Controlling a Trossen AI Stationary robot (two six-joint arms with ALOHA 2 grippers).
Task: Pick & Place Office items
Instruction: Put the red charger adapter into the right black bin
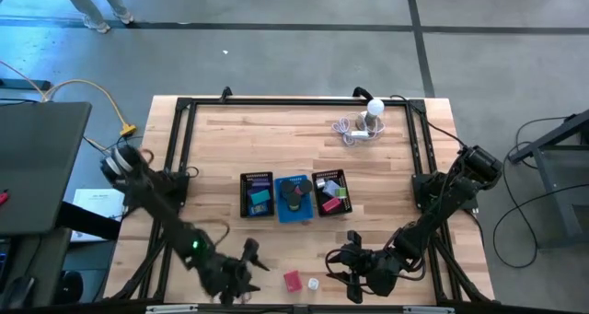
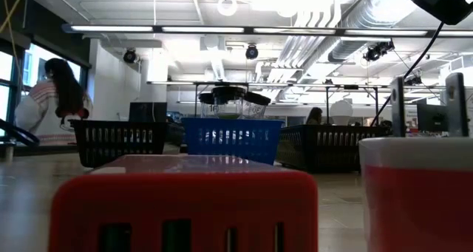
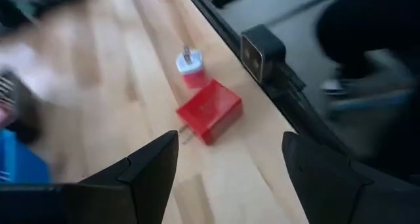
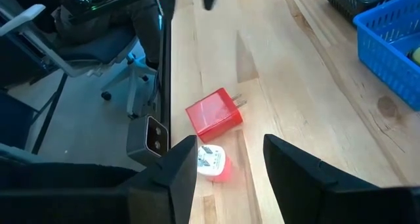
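red block (image 4: 214,113) — no readable label — between both open grippers (image 1: 250,259).

Ceiling strip lights (image 2: 222,29) and ducts (image 2: 355,23) hang above a grey concrete floor (image 1: 276,56).

Trays: black mesh tray (image 1: 257,194), blue tray (image 1: 294,199) and second black mesh tray (image 1: 331,192) are sitting touching, mid-table.
Bulb: white bulb (image 1: 374,110) is standing at 1 o'clock, cable (image 1: 349,130) coiling beside it.
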